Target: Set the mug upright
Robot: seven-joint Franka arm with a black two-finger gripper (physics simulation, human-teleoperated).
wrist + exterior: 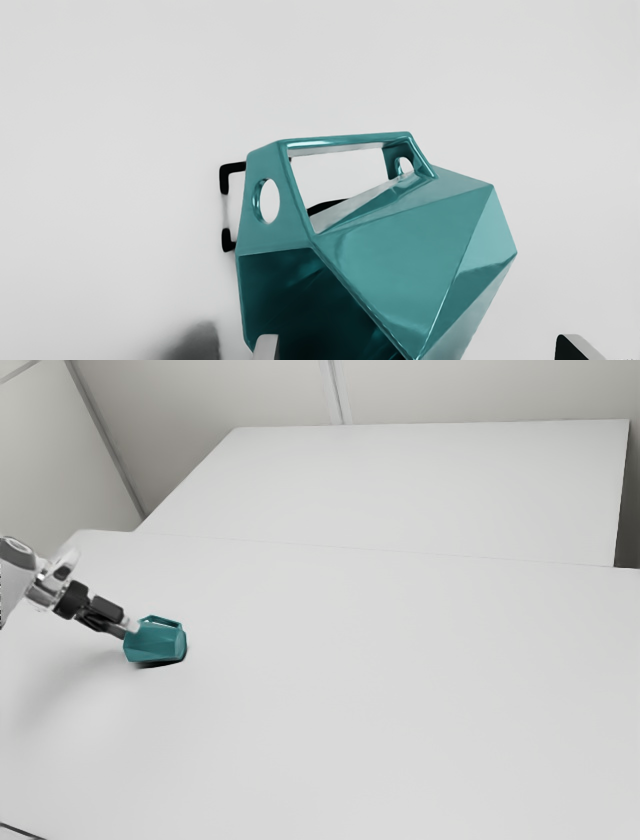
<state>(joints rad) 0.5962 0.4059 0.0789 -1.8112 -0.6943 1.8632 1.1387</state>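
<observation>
Teal mug [156, 641] lying on its side on the white worktop [400, 690], handle [345, 139] uppermost, with the gripper [131, 627] at it, jaws set wide apart, one tip overlapping the mug's open mouth in the wrist view.

The white Franka arm [12, 582] enters at the exterior view's left edge, with its silver wrist [45, 590] leading into the black two-finger gripper [129, 627]. Wrist and gripper slope downward toward the exterior view's right, tilted well off vertical. In the wrist view the fingertips [266, 348] stand wide apart, one pale gray, the other dark with what looks like a pale gray edge.
</observation>
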